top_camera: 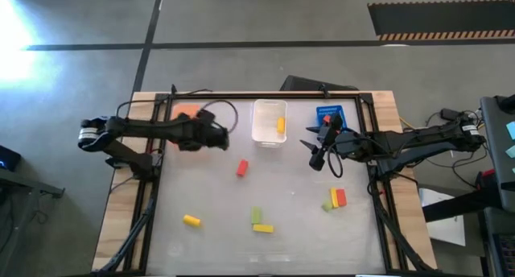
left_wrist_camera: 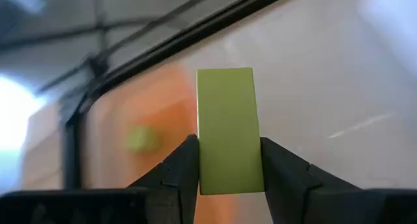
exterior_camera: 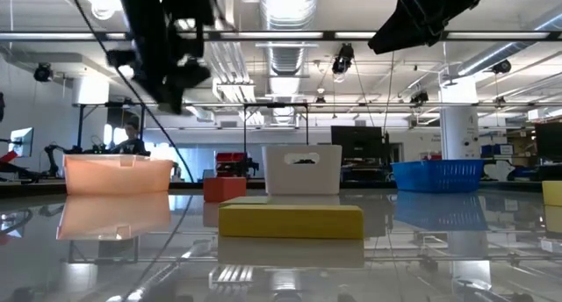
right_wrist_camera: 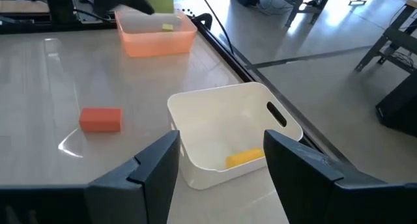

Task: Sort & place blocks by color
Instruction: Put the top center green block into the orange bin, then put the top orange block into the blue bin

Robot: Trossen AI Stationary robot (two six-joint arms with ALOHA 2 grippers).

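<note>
Glossy white tabletop [top_camera: 282,229], framed by black rails, carries everything, and the clear bin [top_camera: 269,122] at its far edge serves as the landmark. Nearest the front edge, well short of that bin, a yellow block [top_camera: 263,228] is seen lying just before a green block [top_camera: 256,216], with another yellow block [top_camera: 191,221] off to the left. A green, yellow and red cluster [top_camera: 335,199] lies to the front right of the bin. A lone red block [top_camera: 242,167] sits closer, just in front of the bin. One yellow block [right_wrist_camera: 244,157] lies inside it. The right gripper [top_camera: 319,154] hangs beside the bin's right, fingers partly open and empty. The left gripper [top_camera: 216,137] is held to the bin's left, above the orange bin [top_camera: 187,111], its fingers [left_wrist_camera: 179,175] pinching a light green block [left_wrist_camera: 227,129]. Another green piece [right_wrist_camera: 168,27] rests in the orange bin. A blue bin [top_camera: 328,114] stands right of the clear one.
</note>
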